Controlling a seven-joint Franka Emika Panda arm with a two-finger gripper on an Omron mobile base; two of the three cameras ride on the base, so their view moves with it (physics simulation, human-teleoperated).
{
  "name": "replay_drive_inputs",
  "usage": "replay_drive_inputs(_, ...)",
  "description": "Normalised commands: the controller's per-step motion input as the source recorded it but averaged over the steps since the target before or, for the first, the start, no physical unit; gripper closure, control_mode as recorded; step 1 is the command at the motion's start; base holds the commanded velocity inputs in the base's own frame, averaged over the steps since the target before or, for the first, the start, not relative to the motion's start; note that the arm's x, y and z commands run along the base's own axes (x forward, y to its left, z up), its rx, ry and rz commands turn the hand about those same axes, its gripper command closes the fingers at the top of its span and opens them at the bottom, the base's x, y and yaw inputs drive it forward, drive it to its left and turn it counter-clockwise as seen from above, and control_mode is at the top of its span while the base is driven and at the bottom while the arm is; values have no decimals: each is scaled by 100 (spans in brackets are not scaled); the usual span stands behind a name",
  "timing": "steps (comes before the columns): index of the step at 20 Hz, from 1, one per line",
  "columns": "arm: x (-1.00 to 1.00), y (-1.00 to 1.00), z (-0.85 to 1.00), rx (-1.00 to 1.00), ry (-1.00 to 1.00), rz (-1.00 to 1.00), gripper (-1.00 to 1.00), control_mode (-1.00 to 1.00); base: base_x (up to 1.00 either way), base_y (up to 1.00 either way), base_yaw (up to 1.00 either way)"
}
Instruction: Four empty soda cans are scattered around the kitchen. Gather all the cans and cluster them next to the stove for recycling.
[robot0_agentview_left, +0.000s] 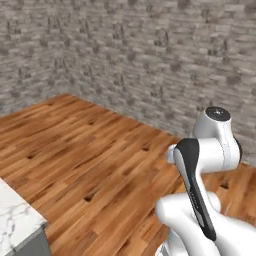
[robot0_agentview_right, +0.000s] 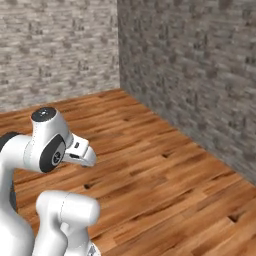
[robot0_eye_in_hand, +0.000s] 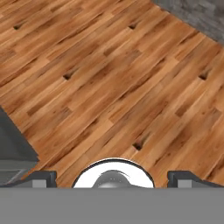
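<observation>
Wooden floor (robot0_eye_in_hand: 109, 78) lies under the gripper (robot0_eye_in_hand: 112, 177), its fingers wide apart, empty. A driving robot could bump the grey counter (robot0_eye_in_hand: 11, 151) beside it.

Grey stone-brick walls (robot0_agentview_left: 150, 55) meet at a corner over a wooden plank floor (robot0_agentview_left: 90, 150) (a marble-topped counter (robot0_agentview_left: 15, 220) sits nearby).

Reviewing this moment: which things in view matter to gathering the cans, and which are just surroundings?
Job-related:
- gripper, open, nothing between its fingertips

Just surroundings:
- wooden floor
- brick wall
- marble counter corner
- grey cabinet edge
</observation>
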Motion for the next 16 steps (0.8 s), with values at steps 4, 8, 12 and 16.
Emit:
replay_drive_inputs(4, 0, 0, 0, 0, 0, 0, -100, 100, 0, 0, 50)
replay_drive_inputs(8, 0, 0, 0, 0, 0, 0, -100, 100, 0, 0, 50)
replay_drive_inputs(12, 0, 0, 0, 0, 0, 0, -100, 100, 32, -6, 43)
replay_drive_inputs(16, 0, 0, 0, 0, 0, 0, -100, 100, 93, -10, 27)
